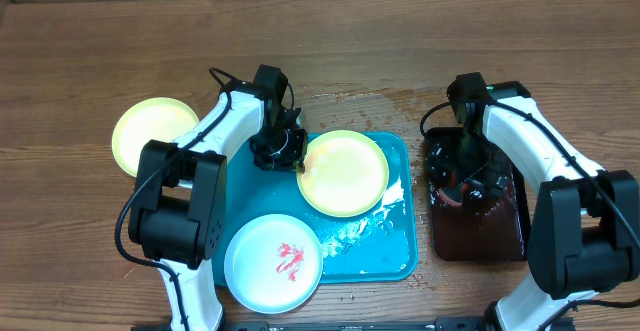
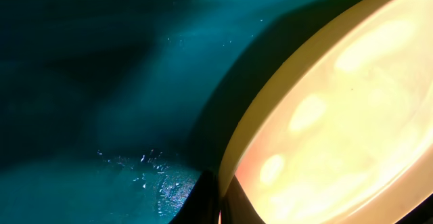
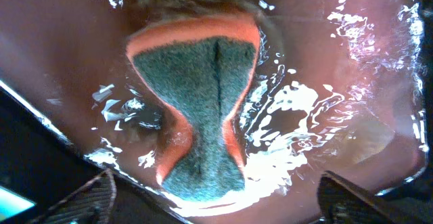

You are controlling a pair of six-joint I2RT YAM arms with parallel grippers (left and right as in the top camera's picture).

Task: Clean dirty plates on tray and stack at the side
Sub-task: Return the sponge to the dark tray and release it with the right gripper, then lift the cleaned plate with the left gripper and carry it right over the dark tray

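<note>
- The bench [image 1: 100, 31] already carries one yellow-green plate [image 1: 150, 133] at its left side, apart from the trays; I take that spot as the stacking place.
- On the turquoise tray [image 1: 395, 261], wet in places, sit a second yellow-green plate [image 1: 345, 176] and, overhanging the near-left corner, a pale blue plate [image 1: 250, 271] with a red smear.
- The dark brown tray [image 1: 480, 236] holds water and an orange-and-green sponge [image 3: 203, 82].
- The left gripper [image 1: 285, 153] appears clamped on the second plate's left rim, raising that edge; keep it steady and tilted.
- The right gripper [image 3: 213, 183] hangs spread wide over the sponge; it has just let go of it and should now withdraw, leaving it in the dark tray.
</note>
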